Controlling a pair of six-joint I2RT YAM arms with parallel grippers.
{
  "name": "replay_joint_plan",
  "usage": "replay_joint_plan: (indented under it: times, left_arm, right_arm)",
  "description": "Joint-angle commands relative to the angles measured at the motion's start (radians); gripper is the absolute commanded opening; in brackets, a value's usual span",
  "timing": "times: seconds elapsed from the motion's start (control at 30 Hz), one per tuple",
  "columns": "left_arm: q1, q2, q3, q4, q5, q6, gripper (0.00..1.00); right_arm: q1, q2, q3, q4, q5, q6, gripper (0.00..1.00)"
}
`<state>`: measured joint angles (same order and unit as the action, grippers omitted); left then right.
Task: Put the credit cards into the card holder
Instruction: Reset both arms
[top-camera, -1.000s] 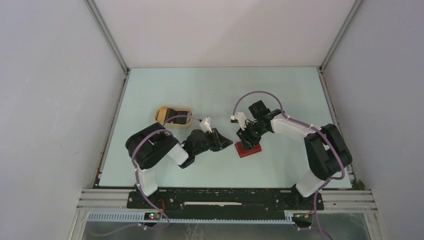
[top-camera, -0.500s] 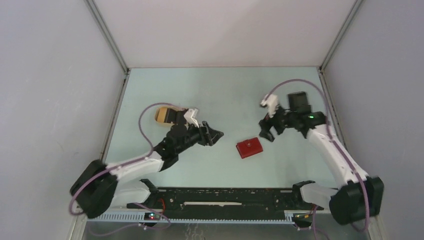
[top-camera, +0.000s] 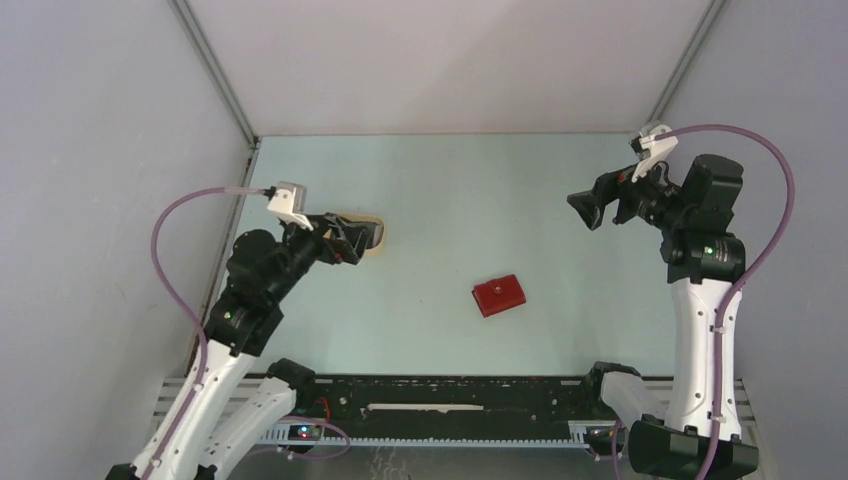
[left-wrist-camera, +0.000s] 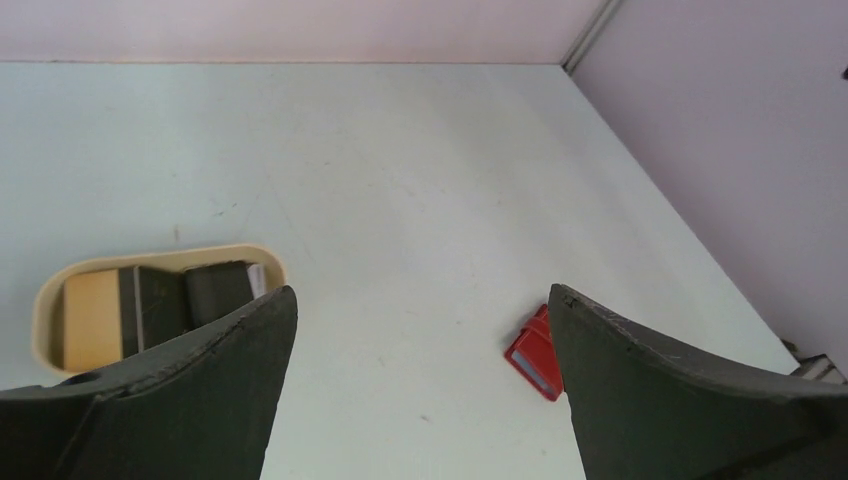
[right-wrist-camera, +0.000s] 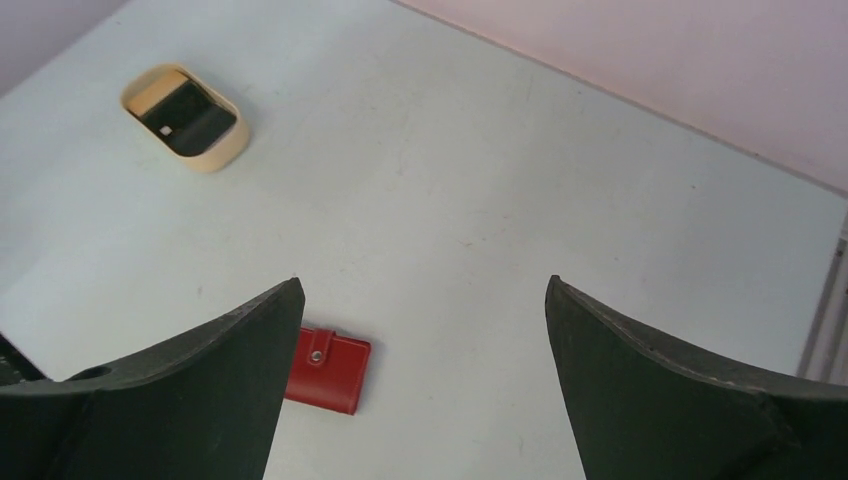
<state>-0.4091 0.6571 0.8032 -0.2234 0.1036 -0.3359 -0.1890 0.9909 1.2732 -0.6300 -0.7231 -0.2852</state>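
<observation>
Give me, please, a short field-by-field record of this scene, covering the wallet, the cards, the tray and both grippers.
card holder: small flat red folding wallet, closed, snap dot up, alone on the pale table
tray: tan oval tray, to the wallet's left, apart from it
credit cards: thin golden-brown card and dark cards, lying inside the tray
left gripper: open, empty, raised near the tray
right gripper: open, empty, raised at the far right, away from the wallet
task state: cards visible only in the tray
</observation>
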Motion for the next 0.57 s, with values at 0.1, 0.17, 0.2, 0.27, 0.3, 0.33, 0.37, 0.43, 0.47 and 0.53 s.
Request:
replay_joint_plan:
  times: [0.1,0.17,0.2,0.27,0.3,0.33,0.37,0.43,0.47,0.53]
  left_arm:
    - [0.112,-0.063,0.12,-0.224,0.083,0.082,1.0]
    - [0.132,-0.075,0.122,-0.232,0.094,0.088,1.0]
    - [0.142,-0.079,0.12,-0.236,0.097,0.091,1.0]
    - [0.154,-0.085,0.116,-0.24,0.097,0.096,1.0]
    - [0.159,-0.086,0.113,-0.24,0.097,0.099,1.0]
    - [0.164,-0.087,0.109,-0.239,0.097,0.101,1.0]
    - [0.167,-0.088,0.106,-0.239,0.097,0.102,1.0]
    - [0.177,-0.089,0.101,-0.235,0.098,0.104,1.0]
    - [0.182,-0.088,0.098,-0.233,0.099,0.106,1.0]
    - [0.193,-0.093,0.091,-0.229,0.098,0.109,1.0]
  right_arm:
    - [-0.023,-0.016,0.055,0.015,-0.069,0.209,1.0]
    - [-0.031,-0.021,0.057,0.016,-0.066,0.229,1.0]
    - [-0.036,-0.023,0.058,0.019,-0.067,0.236,1.0]
    - [-0.046,-0.026,0.058,0.024,-0.07,0.247,1.0]
    - [-0.052,-0.026,0.057,0.023,-0.079,0.244,1.0]
    - [-0.057,-0.027,0.057,0.022,-0.092,0.237,1.0]
    - [-0.062,-0.027,0.057,0.02,-0.102,0.231,1.0]
    - [-0.07,-0.026,0.057,0.02,-0.117,0.221,1.0]
    - [-0.075,-0.026,0.057,0.019,-0.122,0.218,1.0]
    - [-0.081,-0.024,0.057,0.021,-0.125,0.218,1.0]
